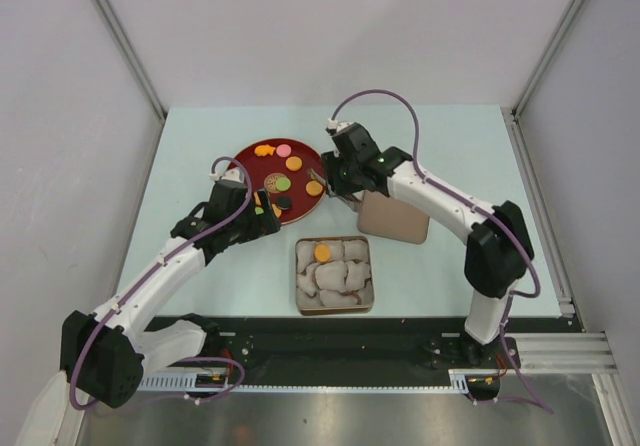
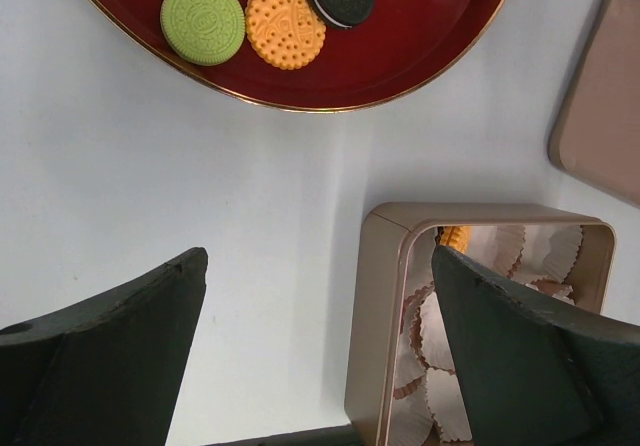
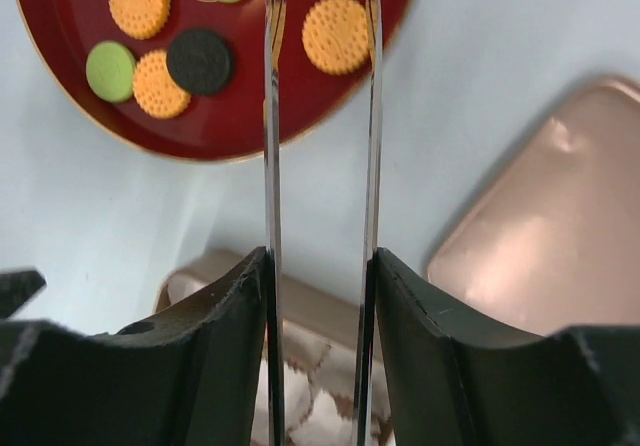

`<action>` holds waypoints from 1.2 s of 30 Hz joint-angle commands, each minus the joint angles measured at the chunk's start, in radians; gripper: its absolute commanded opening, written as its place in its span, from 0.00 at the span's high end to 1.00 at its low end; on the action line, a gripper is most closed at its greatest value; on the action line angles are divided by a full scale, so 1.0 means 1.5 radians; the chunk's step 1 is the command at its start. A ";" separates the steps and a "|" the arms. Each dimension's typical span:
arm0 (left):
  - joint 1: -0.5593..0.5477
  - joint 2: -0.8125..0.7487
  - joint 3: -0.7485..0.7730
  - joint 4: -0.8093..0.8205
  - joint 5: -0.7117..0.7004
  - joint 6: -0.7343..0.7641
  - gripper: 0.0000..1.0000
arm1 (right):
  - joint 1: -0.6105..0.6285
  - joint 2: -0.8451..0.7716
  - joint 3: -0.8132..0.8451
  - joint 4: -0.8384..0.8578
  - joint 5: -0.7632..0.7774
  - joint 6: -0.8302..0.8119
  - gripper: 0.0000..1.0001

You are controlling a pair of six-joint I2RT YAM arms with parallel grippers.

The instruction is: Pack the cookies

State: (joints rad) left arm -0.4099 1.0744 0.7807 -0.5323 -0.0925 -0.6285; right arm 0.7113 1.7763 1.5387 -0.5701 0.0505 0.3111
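Several cookies lie on a dark red plate (image 1: 240, 161): orange (image 1: 264, 150), pink (image 1: 284, 150), green (image 1: 283, 182) and dark brown (image 1: 283, 203). One orange cookie (image 1: 322, 252) rests in a paper cup in the open tin (image 1: 335, 310). My right gripper (image 3: 320, 261) is part open around metal tongs (image 3: 272, 116), held over the plate's right edge. The two thin blades straddle an orange cookie (image 3: 335, 34); I cannot tell whether they touch it. My left gripper (image 2: 320, 266) hangs open and empty over the table between plate and tin (image 2: 378, 296).
The tin's lid (image 1: 393, 218) lies flat to the right of the plate, behind the tin. White paper cups fill the tin. Grey walls enclose the table on the left, right and back.
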 commanded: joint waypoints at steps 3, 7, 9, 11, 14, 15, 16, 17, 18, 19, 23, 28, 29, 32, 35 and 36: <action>-0.001 -0.003 0.004 0.011 0.004 0.008 0.01 | 0.006 0.108 0.130 -0.024 -0.009 -0.042 0.49; -0.001 -0.002 0.004 0.013 0.006 0.008 0.01 | 0.006 0.127 0.132 -0.028 0.016 -0.047 0.48; -0.001 0.000 0.003 0.016 0.012 0.007 0.01 | 0.007 0.134 0.135 -0.036 0.025 -0.051 0.48; -0.001 0.003 0.003 0.016 0.014 0.006 0.01 | 0.010 0.141 0.140 -0.043 0.040 -0.054 0.46; -0.001 0.002 0.002 0.017 0.014 0.006 0.01 | 0.014 0.146 0.141 -0.051 0.059 -0.060 0.45; -0.001 0.000 0.001 0.016 0.013 0.006 0.01 | 0.017 0.147 0.141 -0.055 0.061 -0.061 0.45; -0.001 0.000 0.001 0.016 0.013 0.005 0.01 | 0.017 0.148 0.142 -0.056 0.064 -0.063 0.45; -0.001 -0.001 0.000 0.016 0.013 0.005 0.01 | 0.017 0.153 0.142 -0.060 0.065 -0.063 0.45; -0.001 -0.003 0.000 0.017 0.013 0.005 0.01 | 0.017 0.153 0.142 -0.060 0.064 -0.063 0.45; -0.001 -0.003 -0.001 0.016 0.012 0.005 0.01 | 0.017 0.154 0.142 -0.061 0.061 -0.063 0.45; -0.001 -0.005 -0.002 0.014 0.011 0.005 0.01 | 0.024 0.157 0.144 -0.073 0.055 -0.061 0.45; -0.001 -0.005 -0.002 0.018 0.013 0.004 0.01 | 0.037 0.168 0.172 -0.113 0.055 -0.071 0.45; -0.001 -0.004 -0.002 0.019 0.015 0.004 0.01 | 0.041 0.173 0.178 -0.121 0.057 -0.074 0.44; -0.001 -0.002 -0.002 0.019 0.018 0.003 0.01 | 0.046 0.185 0.199 -0.138 0.056 -0.074 0.44; -0.001 -0.007 -0.003 0.019 0.017 0.003 0.01 | 0.050 0.195 0.225 -0.158 0.057 -0.075 0.45; -0.001 -0.008 -0.003 0.017 0.018 0.003 0.01 | 0.052 0.205 0.233 -0.165 0.058 -0.076 0.45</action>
State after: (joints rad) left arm -0.4099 1.0756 0.7807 -0.5323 -0.0780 -0.6285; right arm 0.7776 2.0602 1.8042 -0.7631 0.1268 0.2157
